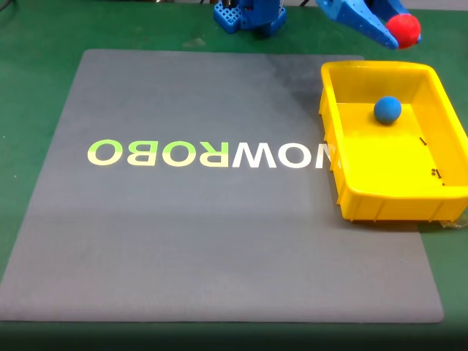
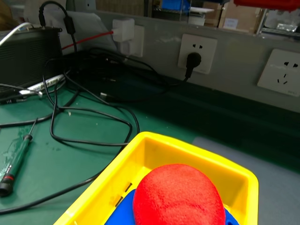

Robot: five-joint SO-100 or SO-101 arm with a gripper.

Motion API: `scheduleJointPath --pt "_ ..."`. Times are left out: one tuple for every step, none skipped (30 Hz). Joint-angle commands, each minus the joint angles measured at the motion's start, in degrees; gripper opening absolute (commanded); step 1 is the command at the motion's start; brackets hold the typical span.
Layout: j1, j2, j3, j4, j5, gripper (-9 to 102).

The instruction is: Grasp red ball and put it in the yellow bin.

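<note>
In the fixed view my blue gripper (image 1: 395, 34) hangs at the top right, shut on the red ball (image 1: 406, 26), above the far end of the yellow bin (image 1: 380, 201). The bin stands on the right edge of the grey mat, and a blue ball (image 1: 387, 110) lies in its far half. Close up in the wrist view, the red ball (image 2: 178, 199) sits at the bottom centre, with the yellow bin (image 2: 197, 152) beneath and beyond it. A blue surface shows just under the ball; I cannot tell whether it is a finger or the blue ball.
A grey mat (image 1: 205, 241) with pale lettering covers the green table. The arm's blue base (image 1: 248, 16) stands at the far edge. In the wrist view, black cables (image 2: 89, 117), a screwdriver (image 2: 16, 159) and wall sockets (image 2: 197, 54) lie past the bin.
</note>
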Motion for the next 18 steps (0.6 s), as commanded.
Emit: scheduleJointPath --pt "0.4 0.2 -0.5 -1.4 0.1 9" --pt "0.6 -0.1 -0.6 -1.6 0.0 18" --pt "0.7 -0.4 -0.6 -2.0 -0.1 26" --pt "0.8 -0.6 -0.7 -2.2 -0.1 31" --pt "1.0 -0.9 -0.8 -2.6 -0.1 34" --pt "1.1 -1.1 -0.8 -3.3 0.0 36" --pt "1.3 -1.1 -0.9 -3.3 0.0 37" --pt "1.6 -1.2 -1.0 -3.3 -0.1 37" --pt "1.8 -1.2 -1.0 -3.4 0.0 38" --pt "1.9 -1.2 -1.0 -3.6 -0.1 38" --pt "2.1 -1.2 -1.1 -3.7 -0.2 39" --pt "2.3 -1.3 -1.1 -4.0 -0.2 39" --pt "2.4 -1.3 -1.1 -4.0 -0.2 39" --pt "2.5 -1.4 -1.1 -4.0 -0.3 39" --pt "2.5 -1.5 -1.1 -4.0 -0.4 39" --pt "2.6 -1.5 -1.1 -4.1 -0.5 39" --pt "2.7 -1.5 -1.1 -4.2 -0.5 39" --pt "2.8 -1.5 -1.1 -4.2 -0.6 39"
